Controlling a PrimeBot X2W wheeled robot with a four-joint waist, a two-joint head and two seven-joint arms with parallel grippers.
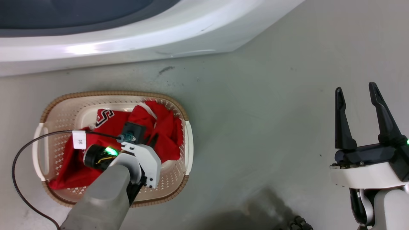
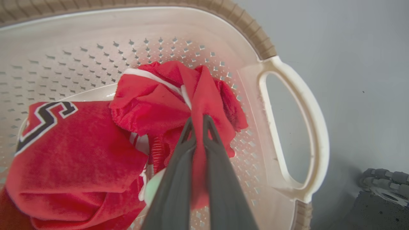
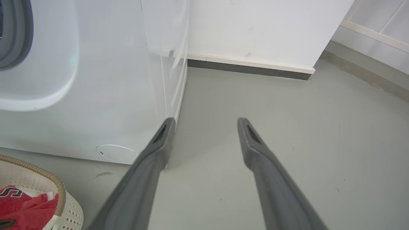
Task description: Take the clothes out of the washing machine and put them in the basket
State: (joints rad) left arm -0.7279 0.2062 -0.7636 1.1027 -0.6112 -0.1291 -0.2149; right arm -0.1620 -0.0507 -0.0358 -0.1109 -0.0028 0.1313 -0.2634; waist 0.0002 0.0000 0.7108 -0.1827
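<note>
grey floor (image 1: 255,127) carries it all. bright red soft jersey clothes (image 2: 73,143) lie in the small cream perforated plastic basket (image 1: 108,94), one fold clamped by the left gripper (image 2: 198,123). best to part those fingers fully, then rise straight so nothing trails out. right gripper (image 1: 356,89) hangs spread and empty, well apart, below the large white washing machine (image 1: 127,41).

The clothes (image 1: 166,134) are bright red with white trim, and one bears black lettering (image 1: 105,117) edged in white. The basket (image 1: 105,93) is cream-white, dotted all over with small perforations, under a brown woven-look rim. The washing machine (image 1: 127,41) is glossy white with a grey port rim (dark blue-grey inside it). The floor (image 1: 255,127) is dull grey-green. The right gripper (image 1: 356,87) has black fingers (image 1: 342,121); the left gripper (image 2: 198,118) has dark grey fingers (image 2: 223,179), and a green light (image 1: 111,150) glows above its pale grey forearm (image 1: 102,198).
</note>
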